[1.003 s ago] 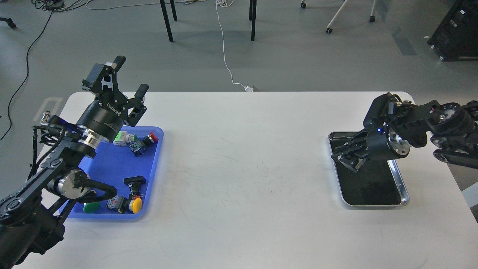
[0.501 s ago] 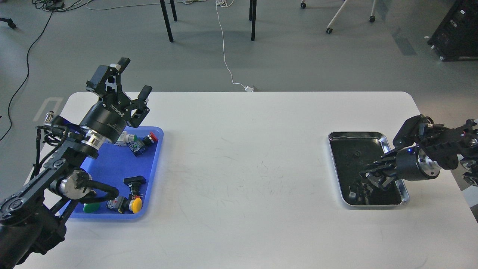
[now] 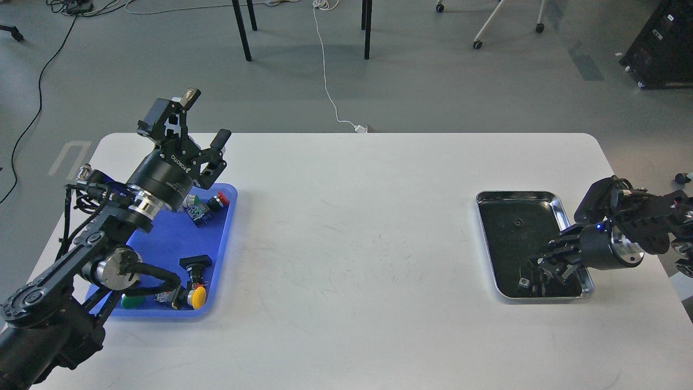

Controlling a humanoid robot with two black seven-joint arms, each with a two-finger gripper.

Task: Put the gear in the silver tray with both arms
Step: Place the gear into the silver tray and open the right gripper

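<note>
The silver tray (image 3: 560,205) lies at the right of the white table, its floor dark and mirror-like. My right gripper (image 3: 537,270) hangs low over the tray's near right corner, dark against the floor, so its fingers cannot be told apart. A small grey speck (image 3: 524,281) shows on the floor by the fingertips; it may be a part or a reflection. My left gripper (image 3: 204,120) is open and empty, raised above the far edge of the blue tray (image 3: 162,238). That tray holds several push-button parts, among them a yellow one (image 3: 198,296) and a red one (image 3: 221,198).
The white table (image 3: 352,244) spreads between the two trays. My left arm's elbow and cables (image 3: 116,271) cover the blue tray's left side. Chair legs and a white cable (image 3: 325,70) are on the floor beyond the table.
My right gripper moved from the tray's far left part to its near right corner, and the arm drew back to the right. My left gripper shifted slightly right, still open.
</note>
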